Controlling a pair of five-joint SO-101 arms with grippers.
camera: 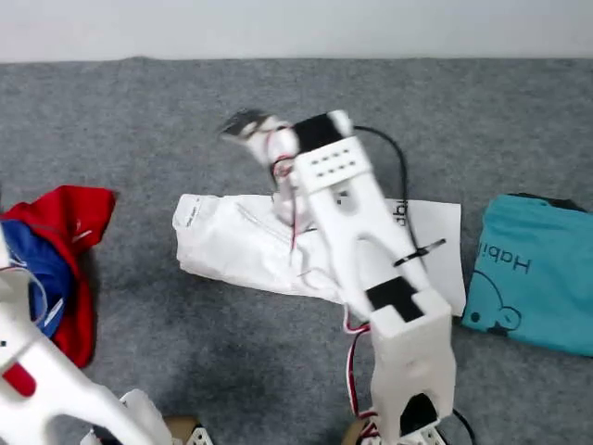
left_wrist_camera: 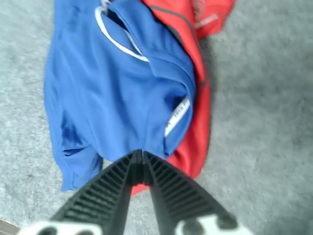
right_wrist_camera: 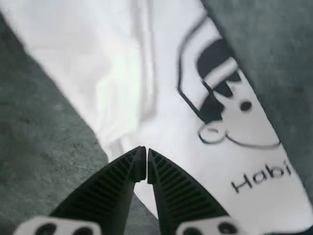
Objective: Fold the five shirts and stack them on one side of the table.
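At the left edge of the grey tabletop (camera: 185,352), my left gripper (left_wrist_camera: 139,155) is clenched on nothing. Its tips hang above the crumpled blue shirt (left_wrist_camera: 112,93), which lies on top of the red shirt (left_wrist_camera: 198,127). Around the middle of the tabletop the white shirt (camera: 232,246) lies rumpled, with a printed figure on it. The teal shirt (camera: 533,278) rests by the right edge. Farther back, my right gripper (right_wrist_camera: 143,151) is clenched too and empty, above the white shirt's far side.
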